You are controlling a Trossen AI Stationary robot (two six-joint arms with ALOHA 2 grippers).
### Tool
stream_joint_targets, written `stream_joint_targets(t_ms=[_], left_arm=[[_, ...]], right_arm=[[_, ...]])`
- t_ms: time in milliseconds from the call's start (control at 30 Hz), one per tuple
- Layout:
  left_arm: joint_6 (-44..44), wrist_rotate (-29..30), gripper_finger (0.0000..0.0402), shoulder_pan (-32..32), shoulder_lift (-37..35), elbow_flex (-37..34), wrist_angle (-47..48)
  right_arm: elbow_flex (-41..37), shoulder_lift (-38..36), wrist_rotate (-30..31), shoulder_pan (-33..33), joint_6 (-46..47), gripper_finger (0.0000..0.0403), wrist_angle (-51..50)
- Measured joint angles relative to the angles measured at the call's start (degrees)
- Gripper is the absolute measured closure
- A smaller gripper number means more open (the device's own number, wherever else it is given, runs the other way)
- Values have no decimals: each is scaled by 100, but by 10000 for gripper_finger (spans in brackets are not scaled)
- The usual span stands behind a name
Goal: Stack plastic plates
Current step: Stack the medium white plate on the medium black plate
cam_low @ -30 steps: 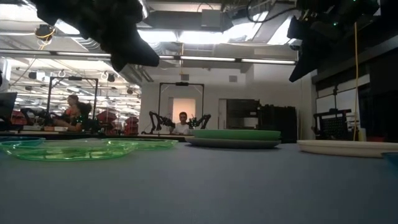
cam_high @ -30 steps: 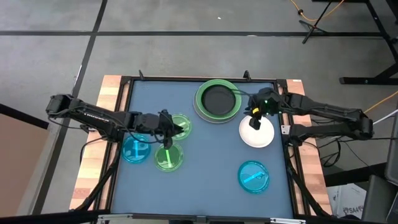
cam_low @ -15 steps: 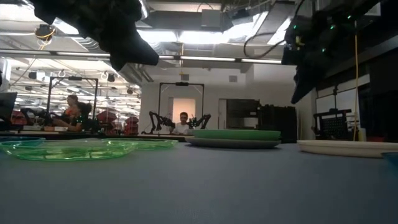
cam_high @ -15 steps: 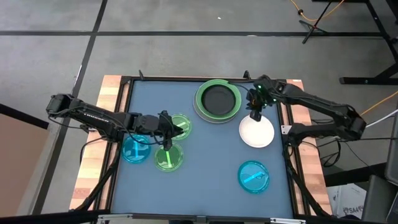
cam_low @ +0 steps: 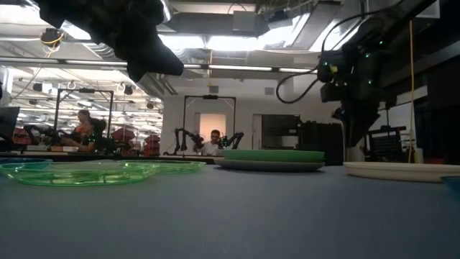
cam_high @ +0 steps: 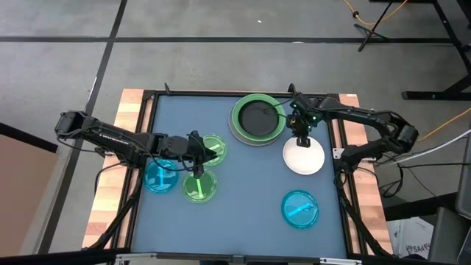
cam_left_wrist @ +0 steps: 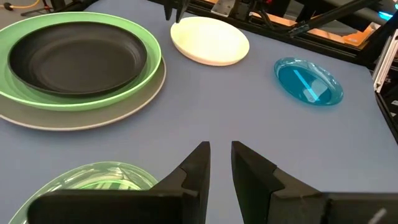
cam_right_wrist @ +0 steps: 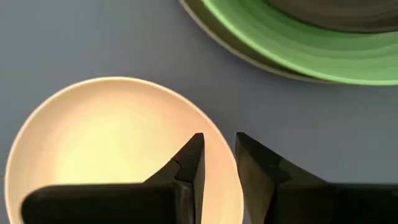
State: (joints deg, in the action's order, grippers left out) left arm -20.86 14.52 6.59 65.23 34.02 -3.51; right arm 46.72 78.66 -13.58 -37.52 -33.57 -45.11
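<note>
Eight plastic plates on the blue table (cam_high: 243, 184). At the far centre, a three-high stack: grey plate (cam_left_wrist: 93, 117) at the bottom, light green plate (cam_high: 257, 118) on it, black plate (cam_high: 257, 116) nested on top. Just beside the stack toward the right arm, white plate (cam_high: 303, 156) lying alone, rim up. Near the front right, one blue plate (cam_high: 299, 208); on the left side, a second blue plate (cam_high: 160, 177) and two green plates (cam_high: 200, 185), (cam_high: 213, 149) close together.

Right gripper (cam_high: 300, 135) poised over the white plate's rim on the side nearest the stack; fingers (cam_right_wrist: 193, 163) slightly parted with a narrow gap between them, nothing held, the plate edge directly below that gap. Left gripper (cam_high: 197, 152) waiting above the green plates, fingers likewise a little apart and empty.

Likely handling: light, stiff, thin-walled, smooth and probably slippery; not fragile. Best taken by pinching the raised rim, one finger inside the lip and one outside, since the flat centre offers no purchase. Possible sliding across the table instead of lifting if the grip is shallow
</note>
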Motion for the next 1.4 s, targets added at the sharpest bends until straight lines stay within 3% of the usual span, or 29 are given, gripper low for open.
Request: stream_joint_targets(t_ms=[1100,1400], left_arm=[[0,0,343,-2,2,0,0],[0,0,343,-2,2,0,0]], right_arm=[[7,1271,283,0,-568,323,198],[17,1326,245,0,-542,330,200]])
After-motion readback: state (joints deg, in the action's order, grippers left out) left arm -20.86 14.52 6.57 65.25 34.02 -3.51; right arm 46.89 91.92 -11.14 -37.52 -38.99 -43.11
